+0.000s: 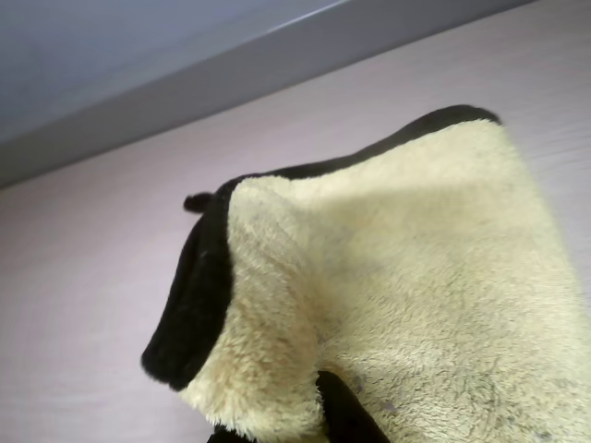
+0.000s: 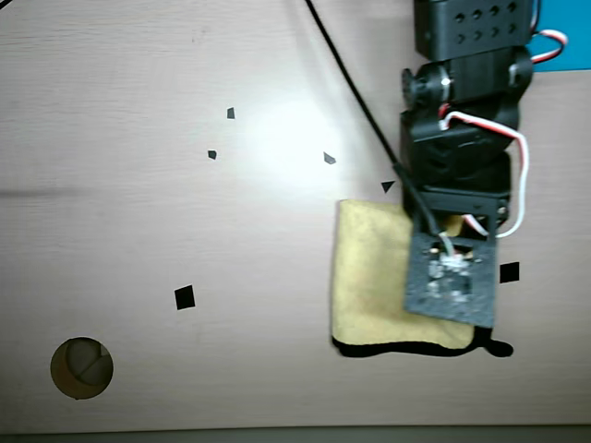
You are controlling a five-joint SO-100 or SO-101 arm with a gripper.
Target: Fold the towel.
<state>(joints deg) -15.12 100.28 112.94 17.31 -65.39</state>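
In the wrist view the towel [image 1: 416, 305] filled the lower right, its pale yellow pile bunched and lifted toward the lens, with a thick black edge curling down its left side and a thin black line along its upper rim. A small black loop [image 1: 196, 201] poked out at the upper left corner of the cloth. A dark tip [image 1: 346, 411] showed at the bottom edge against the pile; whether the fingers were together or apart could not be told.

From overhead, the towel [image 2: 369, 277] lay right of centre on the table [image 2: 185, 231], its black edging along the bottom and the loop [image 2: 499, 349] at the lower right corner. The arm [image 2: 462, 120] reached down from the top edge and covered the towel's right part. The gripper was hidden beneath the wrist.

Left of the towel the pale wood surface lay open, marked by small black squares [image 2: 185, 296] and flecks, with a round hole [image 2: 81, 367] near the lower left. A black cable [image 2: 355, 88] ran diagonally from the top. Beyond the table in the wrist view stood a grey-blue wall [image 1: 138, 55].
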